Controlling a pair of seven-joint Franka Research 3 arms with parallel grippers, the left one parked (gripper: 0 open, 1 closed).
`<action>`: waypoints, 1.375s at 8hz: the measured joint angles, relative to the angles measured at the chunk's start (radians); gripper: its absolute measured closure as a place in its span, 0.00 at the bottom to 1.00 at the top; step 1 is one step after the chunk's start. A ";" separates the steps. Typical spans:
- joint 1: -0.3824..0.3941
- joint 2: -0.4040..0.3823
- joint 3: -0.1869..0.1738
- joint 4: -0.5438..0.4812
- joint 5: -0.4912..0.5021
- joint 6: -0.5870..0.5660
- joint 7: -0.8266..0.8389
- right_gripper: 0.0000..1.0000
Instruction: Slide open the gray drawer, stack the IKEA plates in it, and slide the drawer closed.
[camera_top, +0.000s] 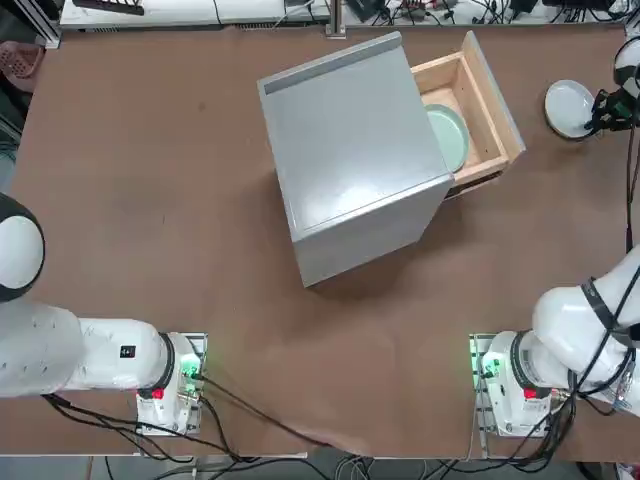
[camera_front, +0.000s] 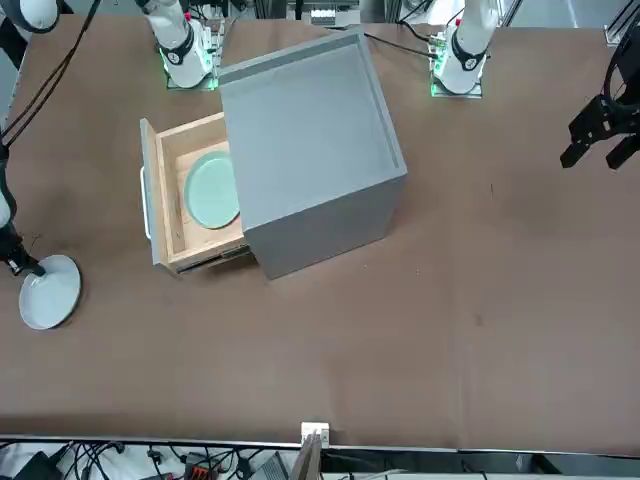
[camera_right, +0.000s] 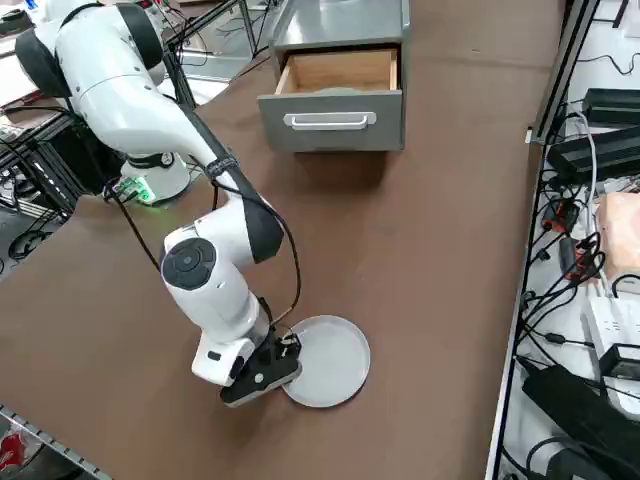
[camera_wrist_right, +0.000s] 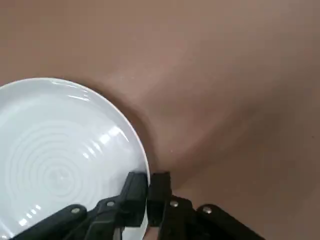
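Right gripper (camera_wrist_right: 148, 192) is pinched shut on the rim of the white plate (camera_wrist_right: 60, 160), one finger over the lip, one under or outside it. The plate lies flat on the table (camera_top: 150, 200), well apart from the cabinet (camera_top: 350, 150), out past the open end of the gray drawer (camera_top: 500, 130) on the robot's right side. The drawer stands slid out and the mint green plate (camera_top: 452, 135) already lies in it, so I'd judge the job roughly half done: white plate to go in, then close.

Risks from here:
- Grip is on the thin edge only, so the plate hangs off one side. On lift it will likely droop or pivot in the fingers; a quick move could let it slip out
- The rim is smooth and glossy, little for the pads to bite
- Carrying it to the drawer, a drooped edge could catch the wooden side wall (camera_top: 495, 95) or the gray front panel (camera_right: 332, 122) and get knocked loose, or nudge the drawer
- The green plate sits partly under the cabinet top, toward the back of the tray. The white one must land on it, not half on its rim, or it will rest tilted and the stack may snag as the drawer shuts
- Releasing too high risks a bounce off the green plate
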 joint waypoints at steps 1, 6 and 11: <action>-0.014 0.000 0.017 0.001 0.001 0.000 -0.017 1.00; -0.307 -0.083 0.351 0.050 0.001 -0.275 -0.228 1.00; -0.659 -0.144 0.896 0.109 0.001 -0.638 -0.309 1.00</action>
